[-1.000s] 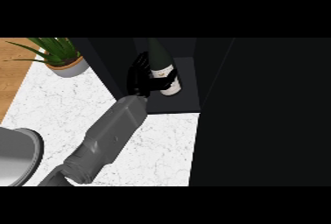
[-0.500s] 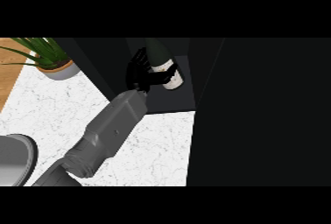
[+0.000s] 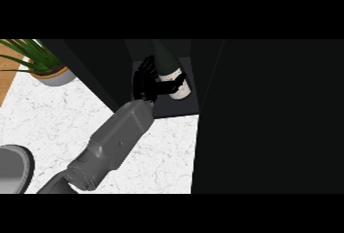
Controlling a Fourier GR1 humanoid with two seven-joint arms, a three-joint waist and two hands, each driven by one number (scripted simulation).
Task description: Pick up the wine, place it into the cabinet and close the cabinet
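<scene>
Wine (image 3: 169,68): dark bottle, pale label.

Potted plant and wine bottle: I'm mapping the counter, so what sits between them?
In the head view, the cabinet's dark side wall stands between the potted plant and the wine bottle, which the left hand holds inside.

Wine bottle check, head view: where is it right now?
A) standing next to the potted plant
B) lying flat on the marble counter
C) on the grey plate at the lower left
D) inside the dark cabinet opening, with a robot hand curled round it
D: the wine bottle stands within the cabinet opening, and the left robot hand has fingers wrapped round its labelled body.
</scene>
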